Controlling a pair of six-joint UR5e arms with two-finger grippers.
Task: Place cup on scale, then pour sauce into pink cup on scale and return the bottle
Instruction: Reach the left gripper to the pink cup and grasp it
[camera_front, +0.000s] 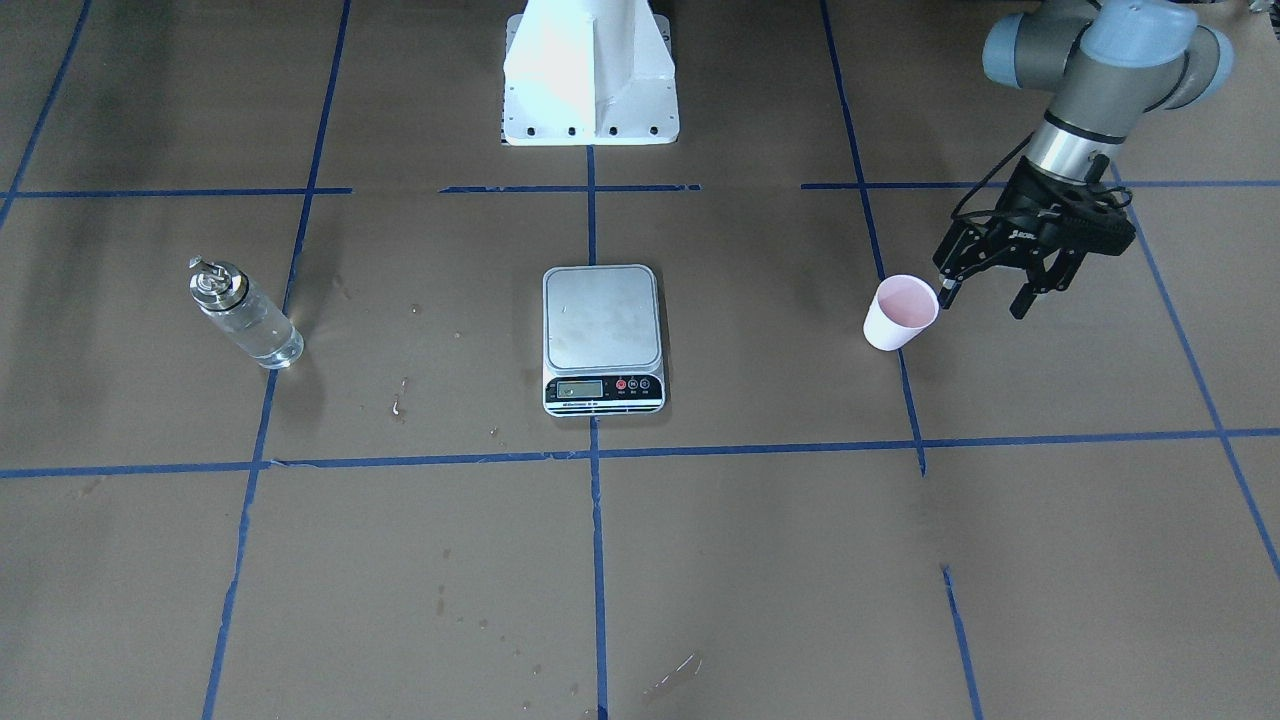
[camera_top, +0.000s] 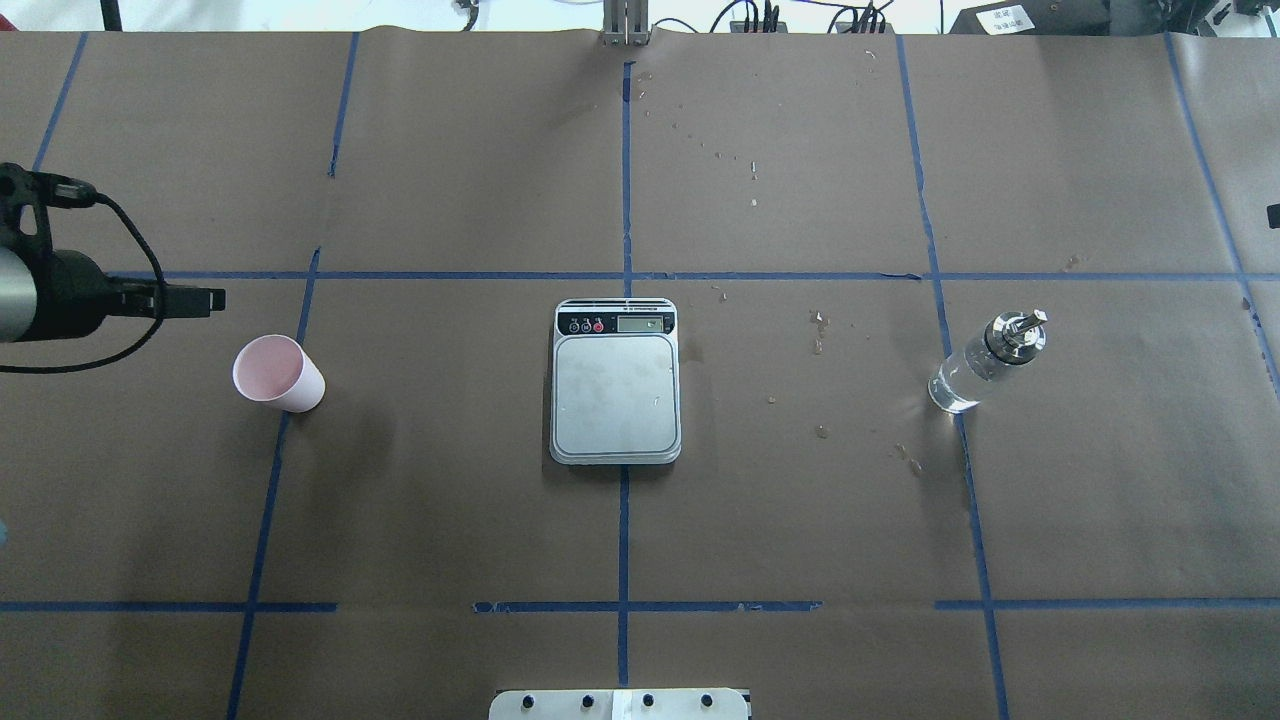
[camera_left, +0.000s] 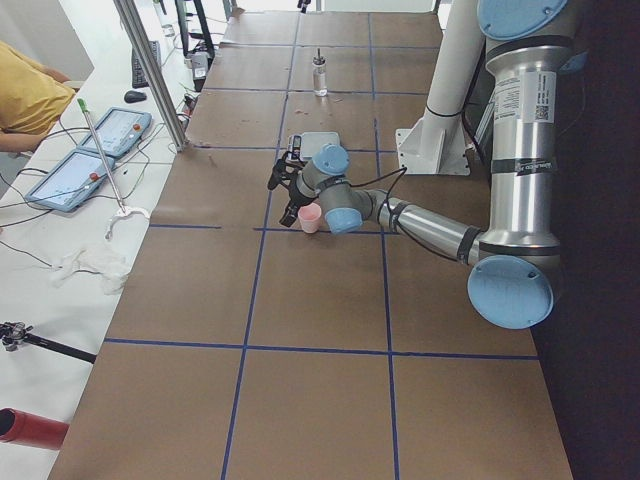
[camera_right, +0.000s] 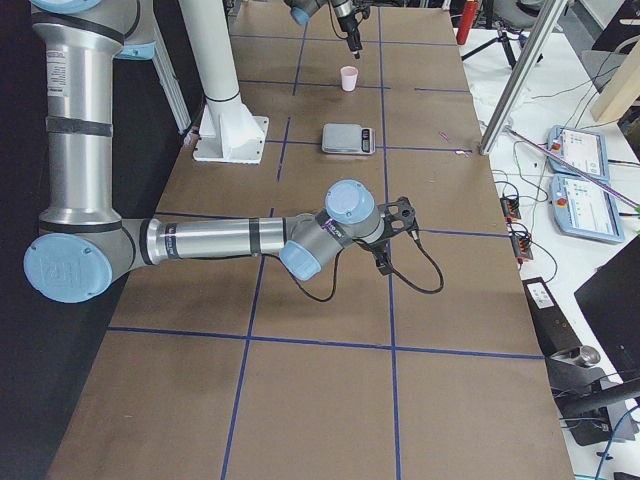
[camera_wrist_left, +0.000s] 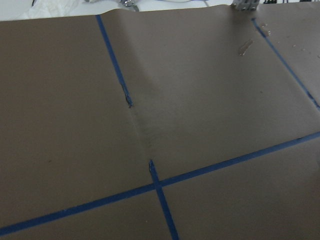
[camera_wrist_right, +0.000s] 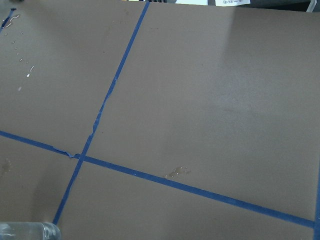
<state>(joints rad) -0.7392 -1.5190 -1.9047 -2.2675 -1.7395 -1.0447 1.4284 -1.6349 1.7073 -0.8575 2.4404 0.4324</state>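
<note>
Left gripper (camera_front: 982, 303) is spread open, holding nothing, hanging just beside the small pale pink paper cup (camera_front: 900, 312). That cup stands upright on the brown paper-covered table (camera_front: 700, 560), off to the gripper's right, so it's the closer pincer by far. Further right sits the flat steel-topped kitchen scale (camera_front: 602, 318), no cup on it yet, and far right the small clear glass bottle with metal pourer cap (camera_front: 245, 315). Gripper probably sits a bit above the rim, hard to judge. Right gripper (camera_right: 395, 235) only shows side-on, but its jaws are wide open. Left wrist cam misses the cup.
</note>
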